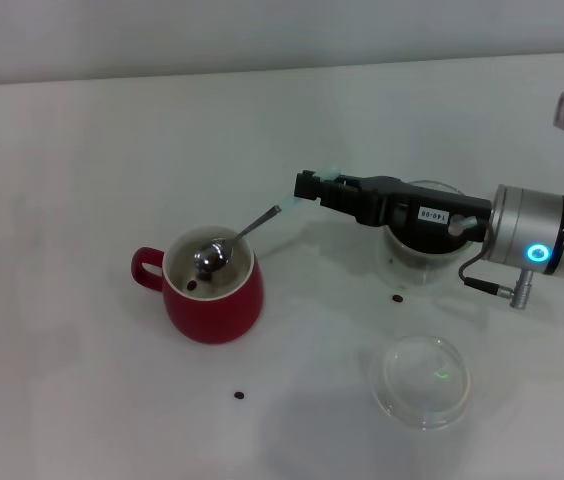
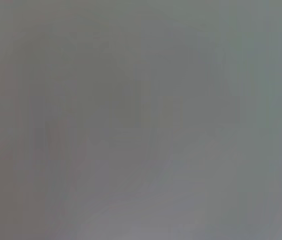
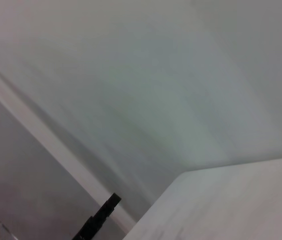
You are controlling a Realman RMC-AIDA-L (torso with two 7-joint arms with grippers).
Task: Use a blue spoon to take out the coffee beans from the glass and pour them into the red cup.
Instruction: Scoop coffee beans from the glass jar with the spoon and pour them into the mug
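Note:
In the head view my right gripper [image 1: 314, 186] is shut on the pale-blue handle end of the blue spoon [image 1: 242, 236]. The spoon slants down to the left, its shiny bowl over the mouth of the red cup [image 1: 213, 284]. A few coffee beans [image 1: 193, 285] lie inside the cup. The glass [image 1: 420, 258] stands behind and under my right wrist, mostly hidden by it. The right wrist view shows only one black finger [image 3: 98, 220] against wall and table. The left gripper is out of view; its wrist view is a grey blur.
A shallow clear dish [image 1: 424, 380] lies at the front right. Loose beans lie on the white table: one [image 1: 239, 395] in front of the cup, one [image 1: 397, 298] near the glass.

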